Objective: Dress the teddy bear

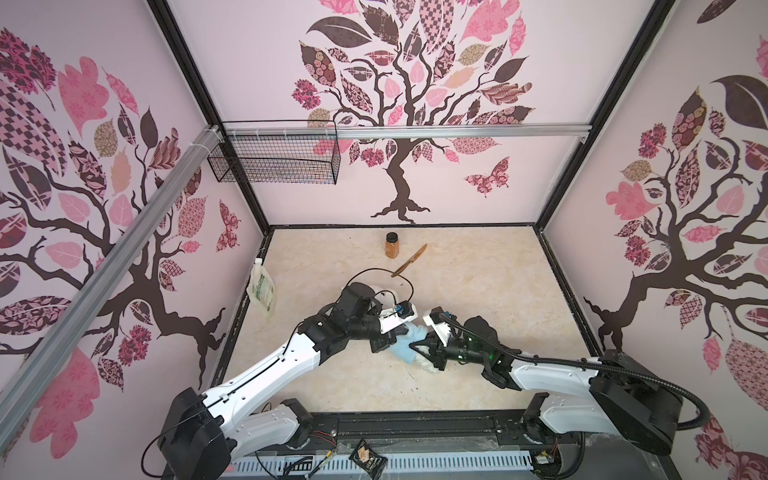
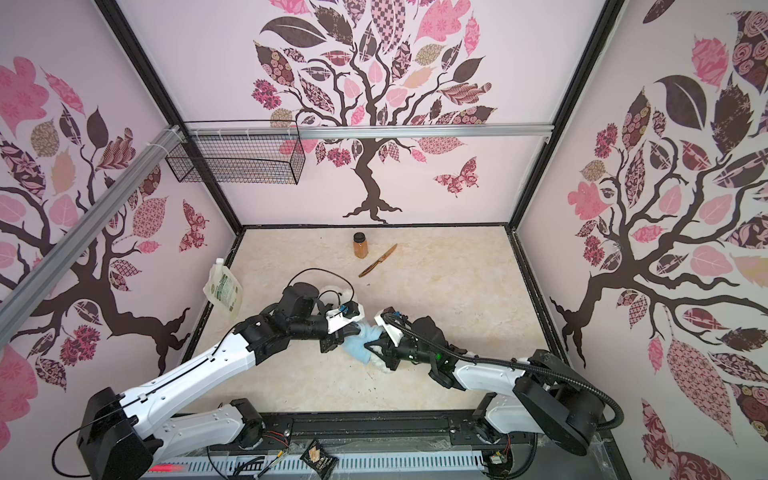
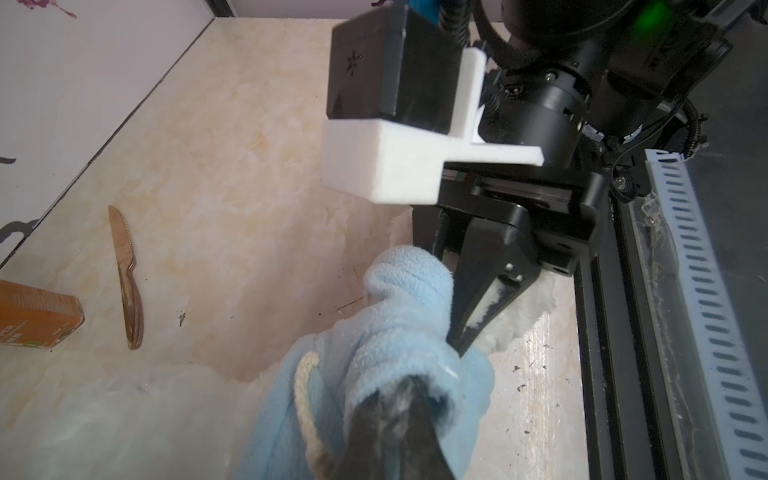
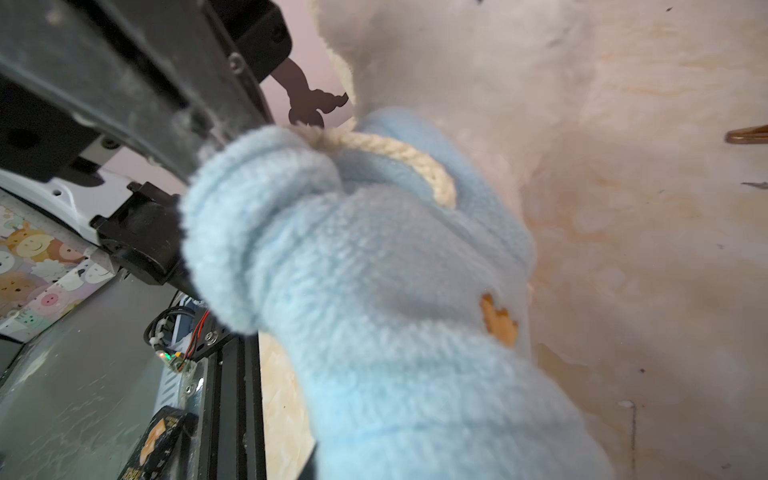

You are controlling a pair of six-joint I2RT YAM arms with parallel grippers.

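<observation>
The fluffy white teddy bear lies on the table under my arms. Only its fur shows, in both top views (image 1: 428, 365) (image 2: 380, 362) and in the wrist views (image 3: 521, 313) (image 4: 457, 62). A light blue fleece shirt (image 1: 405, 347) (image 2: 357, 347) (image 3: 399, 316) (image 4: 374, 291) with a cream cord (image 4: 399, 156) and a tan print (image 4: 498, 320) is bunched on the bear. My left gripper (image 1: 398, 332) (image 3: 401, 399) is shut inside a sleeve cuff of the shirt, with pale fur at its tips. My right gripper (image 1: 415, 345) (image 3: 460, 348) pinches the shirt from the opposite side. In the right wrist view the fleece hides its jaws.
A brown spice jar (image 1: 392, 245) (image 3: 37, 320) and a wooden knife (image 1: 409, 260) (image 3: 126, 278) lie toward the back of the table. A white pouch (image 1: 262, 286) leans at the left wall. A wire basket (image 1: 274, 153) hangs up there. A black packet (image 1: 368, 455) lies on the front rail.
</observation>
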